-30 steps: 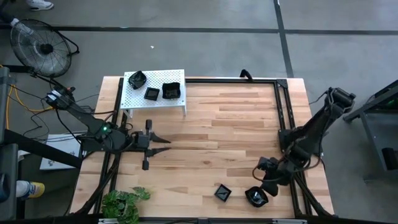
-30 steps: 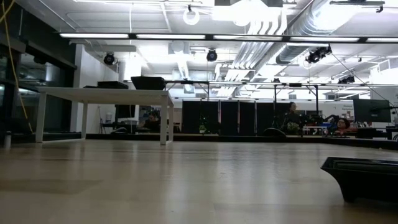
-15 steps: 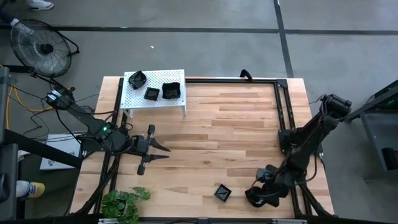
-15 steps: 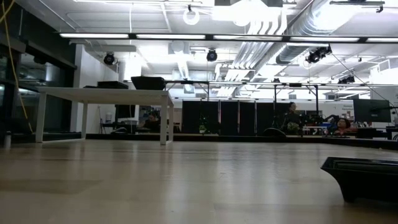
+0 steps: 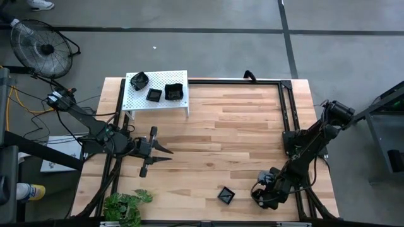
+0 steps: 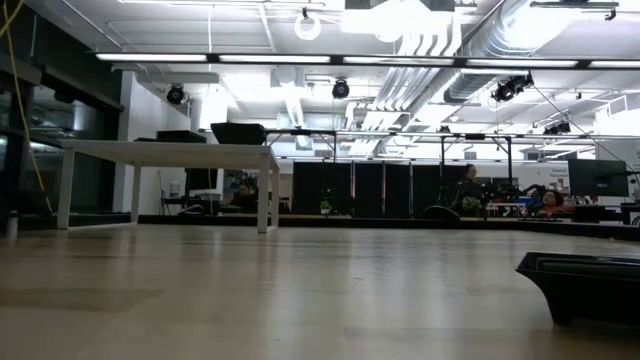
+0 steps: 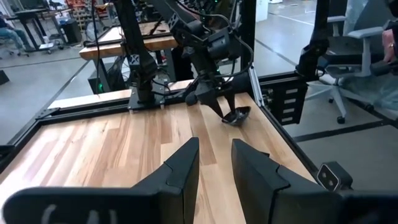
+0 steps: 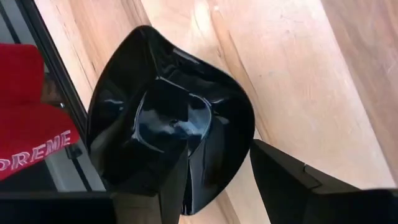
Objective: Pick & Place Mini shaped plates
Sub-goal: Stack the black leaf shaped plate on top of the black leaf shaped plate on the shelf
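Right pincer (image 8: 214, 171) astride black plate (image 8: 168, 124) — table's (image 5: 240, 126) front-right corner.
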You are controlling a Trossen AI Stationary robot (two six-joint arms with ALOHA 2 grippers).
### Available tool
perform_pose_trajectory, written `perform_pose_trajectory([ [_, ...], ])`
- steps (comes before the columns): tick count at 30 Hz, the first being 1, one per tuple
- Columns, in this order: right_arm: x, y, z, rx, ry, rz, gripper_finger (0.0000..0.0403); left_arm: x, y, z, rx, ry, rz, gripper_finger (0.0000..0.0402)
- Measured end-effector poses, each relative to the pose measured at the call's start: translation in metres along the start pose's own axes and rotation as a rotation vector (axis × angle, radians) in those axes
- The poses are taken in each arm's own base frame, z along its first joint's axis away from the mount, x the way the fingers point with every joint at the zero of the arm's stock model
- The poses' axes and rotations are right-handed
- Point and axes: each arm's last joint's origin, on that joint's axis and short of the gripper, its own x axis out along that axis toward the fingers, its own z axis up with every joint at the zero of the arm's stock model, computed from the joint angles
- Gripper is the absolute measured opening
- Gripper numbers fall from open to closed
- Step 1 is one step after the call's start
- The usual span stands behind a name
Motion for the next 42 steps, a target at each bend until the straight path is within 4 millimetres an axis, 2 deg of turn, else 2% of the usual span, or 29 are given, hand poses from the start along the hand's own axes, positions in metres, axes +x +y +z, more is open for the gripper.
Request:
perform_pose_trajectory([
  [20,-0.0011,0.0022,0.0001,0.032,0.006,0.025,0.0169,0.0002,0.0005,0.0,-0.009,0.0,0.006,0.0092],
  [32,-0.001,0.0021,0.0021,0.041,-0.063,0.018,0.0167,0.0001,0.0005,0.0001,-0.011,0.0,0.008,0.0092],
  [42,0.0065,-0.0001,0.0008,0.046,-0.033,-0.011,0.0103,0.0002,0.0006,-0.0001,-0.01,0.002,0.009,0.0092],
])
